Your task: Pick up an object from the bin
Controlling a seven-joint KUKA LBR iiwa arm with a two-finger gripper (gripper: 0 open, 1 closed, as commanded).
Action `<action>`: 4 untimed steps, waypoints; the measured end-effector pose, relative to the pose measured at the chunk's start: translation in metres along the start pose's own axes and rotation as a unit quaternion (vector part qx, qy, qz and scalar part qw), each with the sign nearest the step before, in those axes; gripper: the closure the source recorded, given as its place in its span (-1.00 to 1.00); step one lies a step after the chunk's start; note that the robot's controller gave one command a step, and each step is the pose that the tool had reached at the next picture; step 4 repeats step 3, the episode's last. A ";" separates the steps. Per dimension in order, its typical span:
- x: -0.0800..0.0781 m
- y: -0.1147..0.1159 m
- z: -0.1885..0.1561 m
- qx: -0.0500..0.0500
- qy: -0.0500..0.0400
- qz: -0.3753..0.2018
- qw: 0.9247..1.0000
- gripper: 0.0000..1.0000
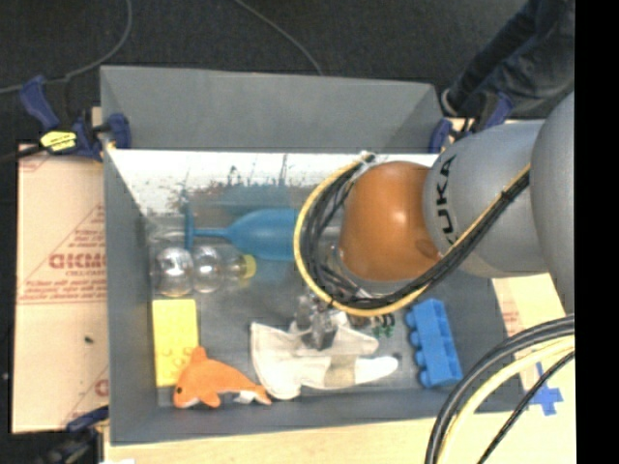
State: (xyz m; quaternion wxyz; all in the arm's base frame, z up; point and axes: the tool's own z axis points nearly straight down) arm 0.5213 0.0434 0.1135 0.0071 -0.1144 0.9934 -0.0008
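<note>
Grey metal bin (271,104): toward its front, the gripper (317,329) hangs over a crumpled white cloth (280,358). Open or closed, I cannot tell.

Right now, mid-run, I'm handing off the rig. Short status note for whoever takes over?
Gripper: down over the upper edge of the crumpled white cloth, at the middle front of the grey metal bin; its grip state can't be read.
Nearby: orange fish toy and yellow block to the left, blue studded brick to the right, blue plastic goblet on its side at the back.
Done: the approach.
Left: grasp, lift out. The cloth lies on the bin's bottom.
</note>
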 end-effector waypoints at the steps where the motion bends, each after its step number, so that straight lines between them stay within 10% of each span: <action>1: 0.008 -0.006 -0.038 0.001 -0.003 -0.005 1.000 1.00; 4: 0.002 -0.005 -0.089 0.002 -0.006 -0.020 1.000 1.00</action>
